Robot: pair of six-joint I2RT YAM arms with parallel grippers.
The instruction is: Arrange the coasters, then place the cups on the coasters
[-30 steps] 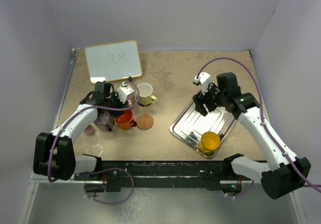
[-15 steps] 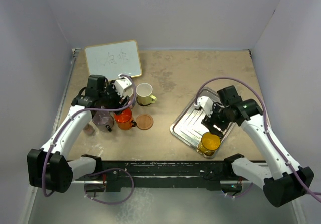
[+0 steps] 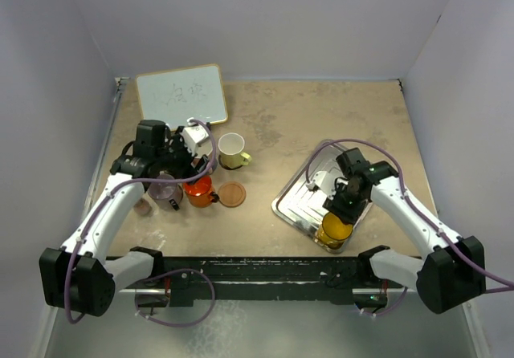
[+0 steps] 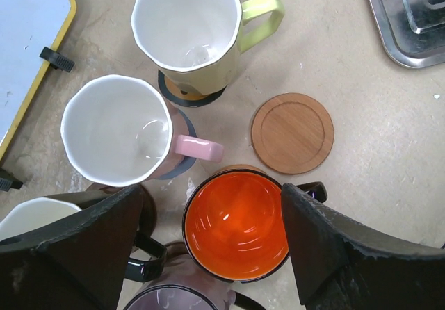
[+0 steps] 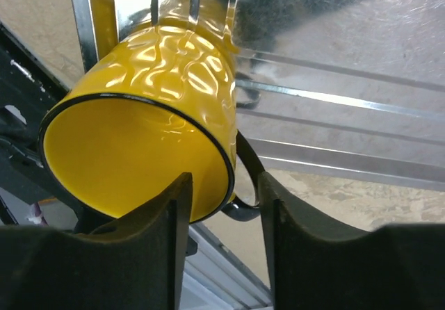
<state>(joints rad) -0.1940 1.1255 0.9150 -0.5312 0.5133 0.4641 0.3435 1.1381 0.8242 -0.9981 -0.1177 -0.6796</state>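
Note:
Several cups cluster at the left. The yellow-green cup (image 4: 186, 30) stands on a black-rimmed coaster (image 4: 169, 92) and the pink cup (image 4: 115, 131) on a blue-grey coaster (image 4: 185, 165). The red-orange cup (image 4: 236, 226) is beside a black cup (image 4: 26, 216) and a smoky purple cup (image 4: 170, 300). My left gripper (image 4: 212, 202) hovers open above the red-orange cup (image 3: 198, 190), one finger on each side. A bare tan coaster (image 4: 292, 133) lies to the right. The yellow cup (image 5: 139, 150) sits upright on the tray (image 3: 293, 201). My right gripper (image 5: 224, 185) is open, its rim and black handle (image 5: 245, 185) between the fingers.
A whiteboard (image 3: 181, 95) lies at the back left, just behind the cups. The metal tray's ribbed floor (image 5: 334, 101) stretches beyond the yellow cup. A small pink object (image 3: 143, 207) stands left of the purple cup. The black front rail (image 3: 257, 266) runs close under the tray.
My left gripper has opened and let go of the red-orange cup. My right arm has swung from the tray's far end down to the yellow cup, its jaws narrowing around the rim.

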